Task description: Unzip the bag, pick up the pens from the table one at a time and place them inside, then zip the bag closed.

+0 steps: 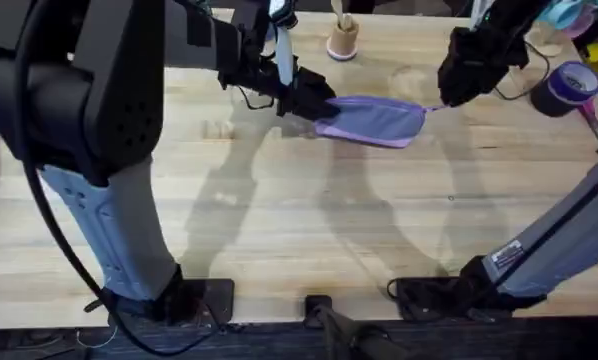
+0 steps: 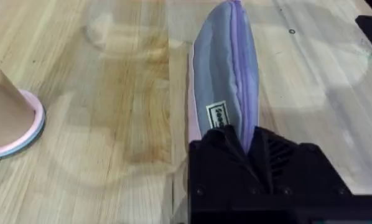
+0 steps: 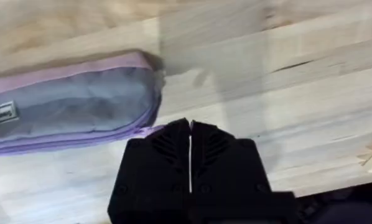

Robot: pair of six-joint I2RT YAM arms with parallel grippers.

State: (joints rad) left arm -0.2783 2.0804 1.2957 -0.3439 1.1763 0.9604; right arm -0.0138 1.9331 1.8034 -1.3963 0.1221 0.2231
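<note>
Overhead view: the bag point(image 1: 374, 120) is seen lying on the worktop point(image 1: 299, 230) toward the far side, roughly mid-width, stretched between the two arms.
Bag: lavender-purple pouch, zipper line run along its length, small label patch spotted near one end in the left wrist view point(image 2: 218, 116).
Left end effector point(image 1: 304, 98): clamped down on the bag's left end; in the left wrist view point(image 2: 248, 146) the fabric is pinched right between the black fingers.
Right end effector point(image 1: 449, 95): fingers pressed together in the right wrist view point(image 3: 190, 134), with a thin purple tab at the bag's right end apparently caught there, though what exactly is gripped can't be made out.
Other stuff: a pink-based cone thing point(image 1: 343, 40) is parked on the worktop beyond the bag, and a dark purple-rimmed container is sat off to the right.
</note>
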